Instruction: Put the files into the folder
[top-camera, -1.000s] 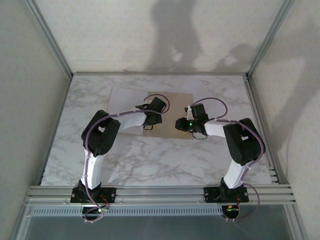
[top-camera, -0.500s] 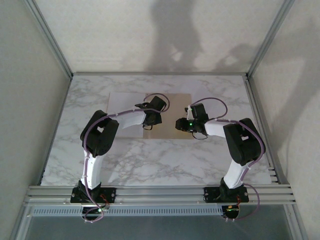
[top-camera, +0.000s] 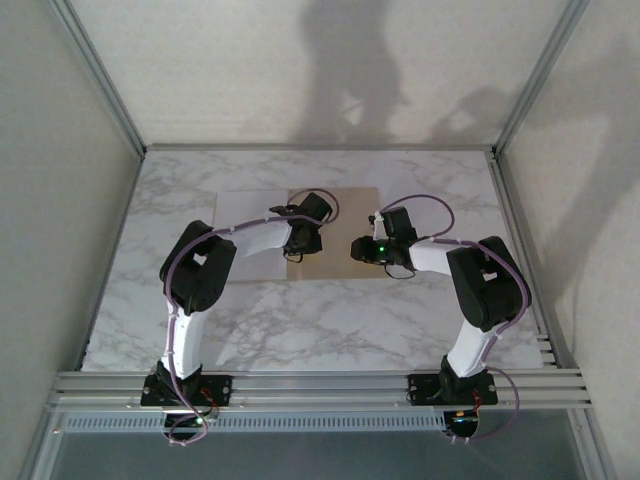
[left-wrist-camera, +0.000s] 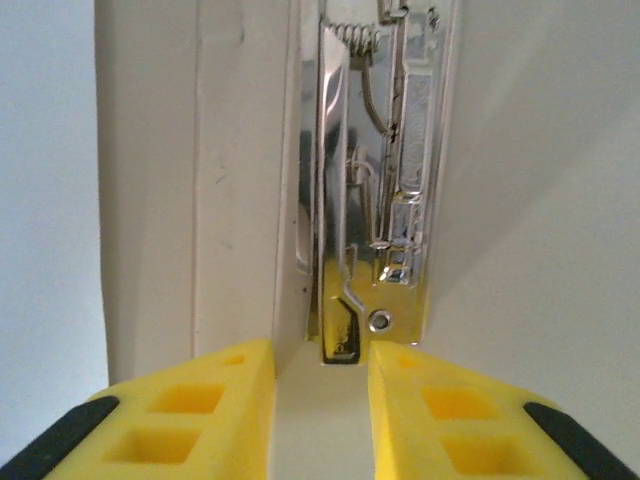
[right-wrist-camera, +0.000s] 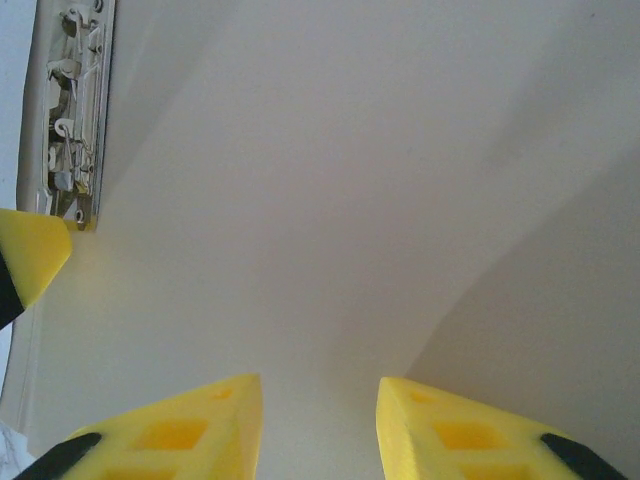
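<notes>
Yellow-fingered, the left gripper (left-wrist-camera: 320, 362) stands slightly apart and empty, lined up on the near end of the metal clip (left-wrist-camera: 385, 180). The right gripper (right-wrist-camera: 320, 390), part open and also empty, hovers over the flat tan folder (top-camera: 345, 212). Clip work, I'd say. Next, the plain white files (top-camera: 245, 205), lying just left, need sliding under it.

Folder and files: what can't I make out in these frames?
Left wrist view: the clip runs off the top edge; whether paper lies under it is unclear.
Top view: the left gripper and right gripper cover the middle of the folder and the clip.
Top view: the files are too thin to count.
</notes>
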